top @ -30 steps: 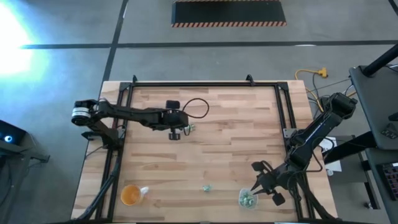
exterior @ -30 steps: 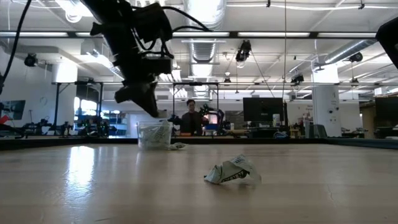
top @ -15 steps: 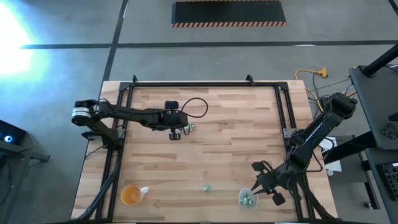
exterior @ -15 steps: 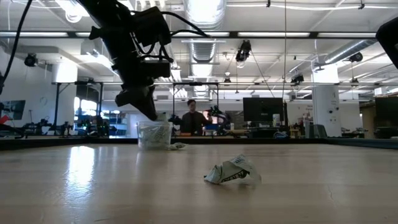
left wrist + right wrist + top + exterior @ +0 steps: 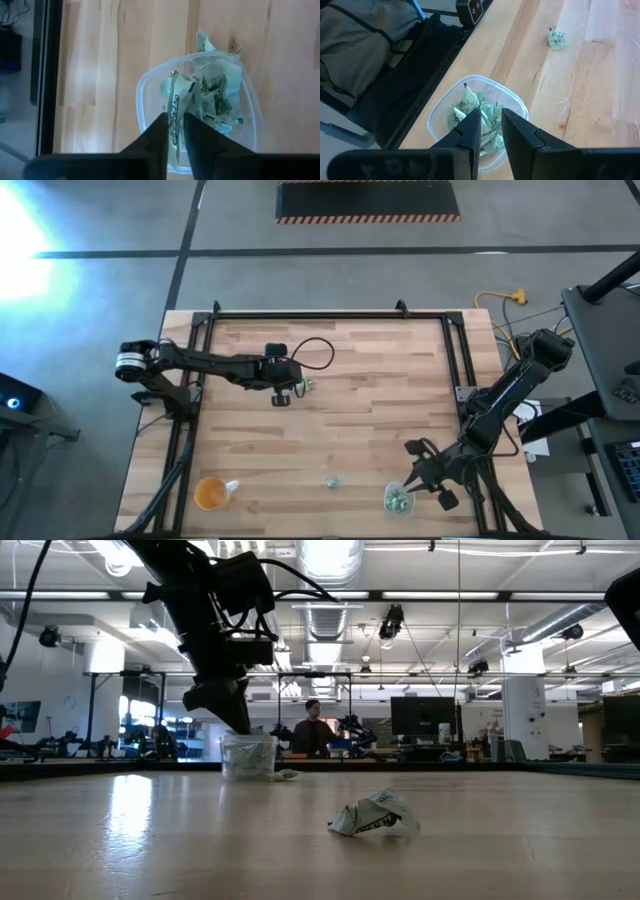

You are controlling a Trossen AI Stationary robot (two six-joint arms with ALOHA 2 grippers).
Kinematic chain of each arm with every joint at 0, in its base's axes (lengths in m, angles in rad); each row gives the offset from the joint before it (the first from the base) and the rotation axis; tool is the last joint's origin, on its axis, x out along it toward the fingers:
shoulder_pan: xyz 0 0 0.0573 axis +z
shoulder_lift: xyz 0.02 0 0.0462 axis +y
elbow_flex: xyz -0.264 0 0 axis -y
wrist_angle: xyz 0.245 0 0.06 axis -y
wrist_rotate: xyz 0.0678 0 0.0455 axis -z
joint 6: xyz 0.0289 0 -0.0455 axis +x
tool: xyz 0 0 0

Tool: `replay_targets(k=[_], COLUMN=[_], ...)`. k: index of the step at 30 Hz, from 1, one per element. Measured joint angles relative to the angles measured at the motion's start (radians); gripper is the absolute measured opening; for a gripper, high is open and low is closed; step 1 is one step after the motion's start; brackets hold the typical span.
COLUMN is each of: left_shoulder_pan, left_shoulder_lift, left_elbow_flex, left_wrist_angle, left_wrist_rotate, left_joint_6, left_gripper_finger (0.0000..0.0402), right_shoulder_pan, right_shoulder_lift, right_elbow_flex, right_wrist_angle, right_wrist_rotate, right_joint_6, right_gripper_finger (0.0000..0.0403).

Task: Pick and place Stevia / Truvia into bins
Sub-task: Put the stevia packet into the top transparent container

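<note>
My left gripper (image 5: 297, 385) (image 5: 175, 131) hovers over a clear squarish cup (image 5: 197, 112) (image 5: 248, 756) far on the table's left half. The cup holds several pale green packets, and the gripper is shut on one more packet (image 5: 173, 102). Another packet (image 5: 202, 41) (image 5: 287, 776) lies on the wood against that cup's outer wall. My right gripper (image 5: 491, 131) (image 5: 415, 485) hangs above a second clear cup (image 5: 476, 119) (image 5: 397, 498) near the table's near right corner; its fingers stand a narrow gap apart, most likely gripping a packet. A crumpled packet (image 5: 331, 480) (image 5: 375, 815) (image 5: 557, 39) lies alone on the table. My left gripper pinches one pale green packet between its two fingers (image 5: 161, 134), coming from above and pointing down. The packet's free end (image 5: 173, 80) reaches out past the fingertips over the cup's opening. It is lifted clear of the cup's contents, as far as this view shows.
An orange-tinted round cup (image 5: 210, 493) with a small white piece beside it stands near the table's near left corner. A black frame (image 5: 330, 315) runs along the far and side edges. Bare wood (image 5: 340, 430) lies between the two clear cups. A person shows in the room beyond (image 5: 312, 730).
My left gripper has stayed nearly in place above its cup. The right arm, both cups and the loose packet have stayed where they were.
</note>
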Motion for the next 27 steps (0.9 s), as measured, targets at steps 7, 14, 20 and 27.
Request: replay_targets(k=[7,14,20,27], left_shoulder_pan=[0.0,-0.001,-0.003,-0.003], left_shoulder_lift=[-0.001,-0.037,-0.094,-0.077], left_elbow_flex=[0.0,0.0,0.0,0.0], left_wrist_angle=[-0.008,-0.093,-0.109,0.032], left_wrist_rotate=[-0.003,-0.026,-0.027,-0.082], left_joint_6=[-0.005,-0.041,-0.088,-0.064], left_gripper_finger=[0.0106,0.0139,0.0142,0.0141], right_shoulder_pan=[0.0,0.0,0.0,0.0], right_shoulder_lift=[0.0,0.0,0.0,0.0], right_elbow_flex=[0.0,-0.001,0.0,0.002], right_wrist_angle=[0.0,0.0,-0.002,0.001], right_wrist_rotate=[0.0,0.0,0.004,0.022], right_joint_6=[0.0,0.0,-0.004,-0.003], right_gripper_finger=[0.0068,0.0068,0.0068,0.0068])
